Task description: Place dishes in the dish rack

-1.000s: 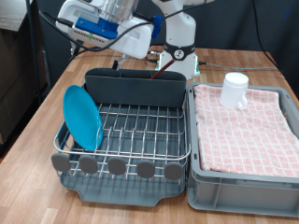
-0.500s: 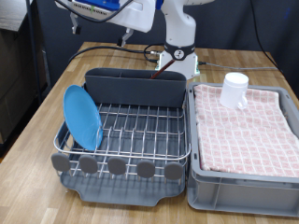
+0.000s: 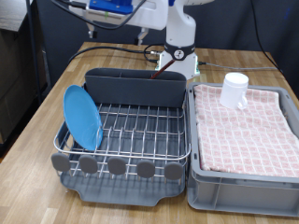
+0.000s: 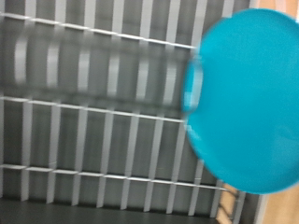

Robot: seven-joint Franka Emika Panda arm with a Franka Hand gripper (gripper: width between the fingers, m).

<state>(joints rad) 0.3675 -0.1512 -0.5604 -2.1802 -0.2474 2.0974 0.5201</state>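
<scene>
The bright-blue plate (image 3: 82, 117) stands on edge in the wire dish rack (image 3: 140, 126), at the exterior view's left. It also fills one side of the blurred wrist view (image 4: 245, 98), over the rack wires (image 4: 84, 103). The white cup (image 3: 235, 89) sits upside down on the pink checked cloth of the grey crate (image 3: 245, 126). Only part of my gripper's hand (image 3: 114, 5) shows at the exterior view's top edge, high above the rack; its fingers hang below it. Nothing shows in it. The wooden spoon's handle sticks up from the grey caddy.
The grey cutlery caddy (image 3: 135, 86) runs along the rack's far edge and round grey discs (image 3: 117, 166) along its near edge. The robot base (image 3: 177, 56) with cables stands behind on the wooden table (image 3: 47, 103).
The hand has risen and moved towards the exterior view's top right, almost out of frame. The plate, cup and rack have not moved.
</scene>
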